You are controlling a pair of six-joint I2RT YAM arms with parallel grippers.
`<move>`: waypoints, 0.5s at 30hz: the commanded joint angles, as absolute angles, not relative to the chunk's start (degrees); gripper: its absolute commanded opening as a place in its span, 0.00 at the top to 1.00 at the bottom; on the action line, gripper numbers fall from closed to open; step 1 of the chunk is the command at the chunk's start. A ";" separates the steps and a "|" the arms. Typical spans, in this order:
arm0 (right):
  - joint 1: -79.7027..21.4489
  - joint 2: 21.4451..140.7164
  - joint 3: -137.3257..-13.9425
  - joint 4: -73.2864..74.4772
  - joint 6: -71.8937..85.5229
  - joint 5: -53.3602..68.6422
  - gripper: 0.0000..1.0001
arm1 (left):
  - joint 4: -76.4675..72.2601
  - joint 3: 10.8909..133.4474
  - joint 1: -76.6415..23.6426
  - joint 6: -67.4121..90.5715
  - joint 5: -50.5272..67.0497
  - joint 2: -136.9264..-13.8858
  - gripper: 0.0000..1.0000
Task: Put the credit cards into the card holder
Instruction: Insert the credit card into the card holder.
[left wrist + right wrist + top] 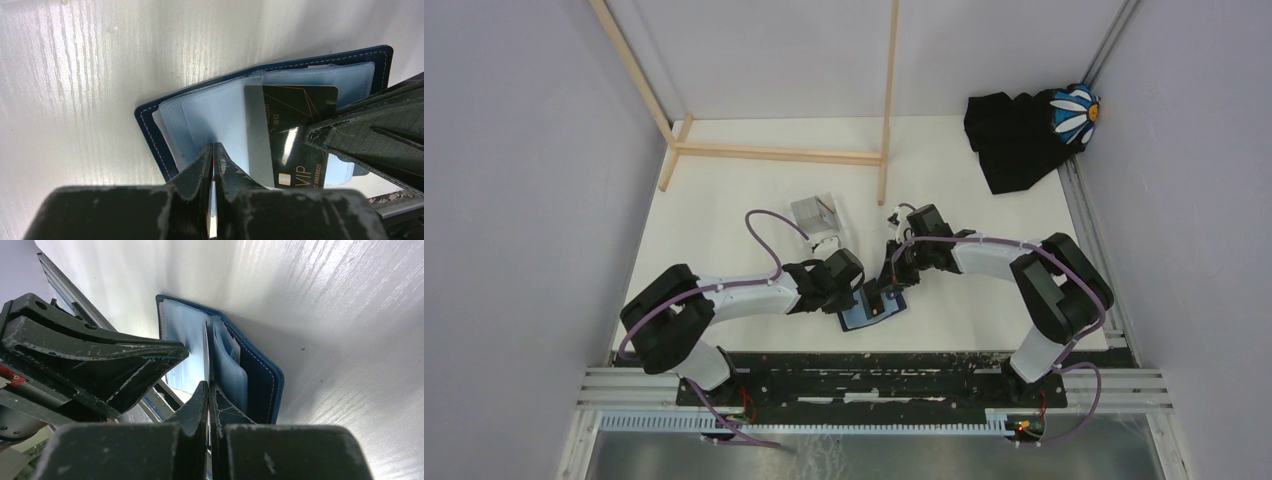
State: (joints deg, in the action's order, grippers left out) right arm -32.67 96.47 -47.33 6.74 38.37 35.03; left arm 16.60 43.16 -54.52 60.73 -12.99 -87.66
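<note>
The card holder (pixel 872 310) lies open on the bench (pixel 724 200) near its front edge, between the two arms. The left fingers (pixel 200 167) are clenched, seemingly on one clear pocket leaf of it. The right fingers (pixel 197 407) grasp a dark credit card (pixel 295 122) by its edge, its far end among the pockets. A clear box (pixel 814 213) sits farther back.

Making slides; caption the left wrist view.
Left gripper pinches a sleeve of the open wallet; right gripper holds a black card against it.
</note>
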 commanded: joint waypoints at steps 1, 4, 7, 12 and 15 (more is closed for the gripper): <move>-33.36 97.67 -47.06 4.75 38.02 36.51 0.99 | 23.11 41.96 -54.82 57.54 -15.86 -90.84 0.90; -33.57 98.33 -47.17 4.95 37.72 36.47 0.99 | 23.09 42.16 -54.80 57.27 -16.00 -91.05 0.90; -33.73 98.76 -47.35 4.99 37.63 36.72 0.99 | 23.12 42.19 -54.77 57.15 -16.09 -91.24 0.90; -34.05 99.09 -47.24 5.60 36.98 36.89 0.99 | 23.03 42.14 -54.80 57.09 -16.13 -91.40 0.90; -34.11 99.64 -47.33 5.63 36.76 37.01 0.99 | 23.03 42.19 -54.83 57.04 -16.22 -91.40 0.90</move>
